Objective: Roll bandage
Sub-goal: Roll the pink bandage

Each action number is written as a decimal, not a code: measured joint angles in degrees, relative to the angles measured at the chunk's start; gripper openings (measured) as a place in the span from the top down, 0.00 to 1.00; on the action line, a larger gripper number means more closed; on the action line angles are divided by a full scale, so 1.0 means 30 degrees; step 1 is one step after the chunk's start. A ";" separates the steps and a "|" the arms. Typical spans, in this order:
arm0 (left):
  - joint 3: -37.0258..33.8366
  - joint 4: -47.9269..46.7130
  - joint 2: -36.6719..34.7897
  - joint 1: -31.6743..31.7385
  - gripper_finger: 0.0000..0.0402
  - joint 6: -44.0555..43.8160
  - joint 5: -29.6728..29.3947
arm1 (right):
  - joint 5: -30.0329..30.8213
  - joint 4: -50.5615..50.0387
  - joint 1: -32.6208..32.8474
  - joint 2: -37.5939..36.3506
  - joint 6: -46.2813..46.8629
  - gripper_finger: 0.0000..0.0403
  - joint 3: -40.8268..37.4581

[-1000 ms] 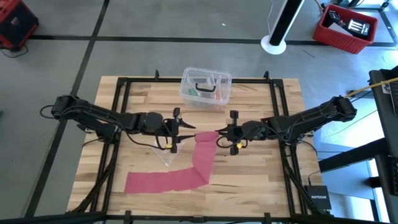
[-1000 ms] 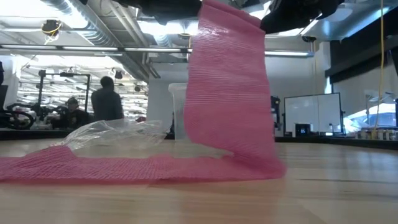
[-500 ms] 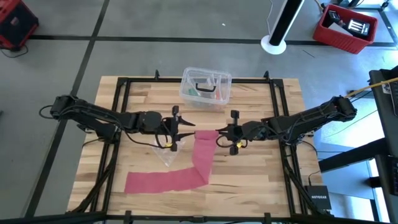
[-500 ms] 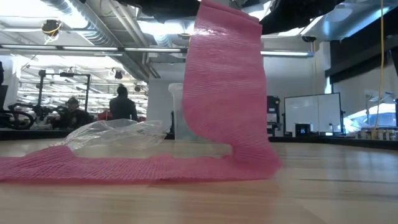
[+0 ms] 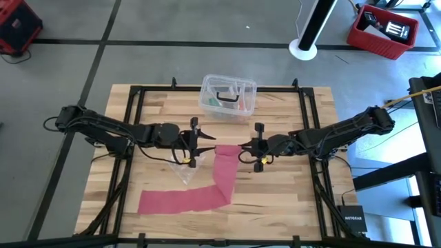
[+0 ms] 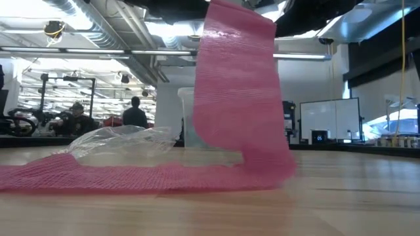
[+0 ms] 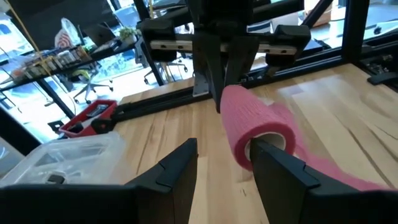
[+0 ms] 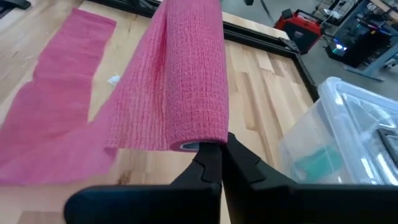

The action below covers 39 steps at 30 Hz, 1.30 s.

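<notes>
The pink bandage is partly wound into a roll [image 5: 228,147] held above the table's middle between my two grippers. From the roll a strip hangs down [image 6: 236,98]. The strip then lies flat on the wood, bending toward the near left [image 5: 180,200]. My right gripper [image 8: 217,148] is shut at the roll's right end. My left gripper [image 7: 224,149] stands open at the roll's left end [image 7: 268,140], which is hollow. One of its fingers [image 7: 277,168] is just in front of that end, the other well to the side. My right gripper meets the rim of the roll's right end [image 8: 198,145] with its shut fingertips, coming nearly level from the table's right, along the roll's axis. Whether they pinch the wall I cannot tell. The roll lies level, clear of the table, its strip hanging slack. My left gripper has one fingertip [image 7: 260,149] right at the roll's hollow left end; I cannot tell whether it touches.
A crumpled clear wrapper [image 5: 182,169] lies on the table under my left gripper, beside the strip. A clear plastic box [image 5: 229,96] holding small items stands at the far middle. Black frame rails [image 5: 138,138] run along the table's sides. People move in the room behind.
The hanging stretch of the bandage has swayed a little and its foot on the table has shifted slightly. Both grippers have kept their places and their openings.
</notes>
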 joint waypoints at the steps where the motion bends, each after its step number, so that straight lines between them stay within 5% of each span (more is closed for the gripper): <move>1: 0.0002 -0.0034 0.0000 -0.0022 0.65 -0.0017 0.0019 | -0.0113 0.0041 0.0000 0.0000 0.0030 1.00 0.0000; 21: -0.0005 -0.0220 0.0228 -0.0636 0.65 -0.0449 0.0079 | 0.0007 0.1942 -0.0007 0.1020 -0.0312 1.00 -0.0022; 29: -0.0005 -0.0630 0.0248 -0.0629 0.88 0.0090 -0.0077 | 0.0430 0.1961 0.0001 0.1013 -0.0312 0.99 -0.0022; 34: -0.0005 -0.0517 0.0240 -0.0636 0.97 -0.0535 -0.0410 | 0.0875 0.1248 0.0036 0.1013 0.0675 0.90 0.0430; 39: -0.0005 -0.0684 -0.0237 -0.1019 0.99 -0.0464 -0.1500 | 0.2233 -0.5481 0.0286 0.0814 0.1752 0.73 0.3812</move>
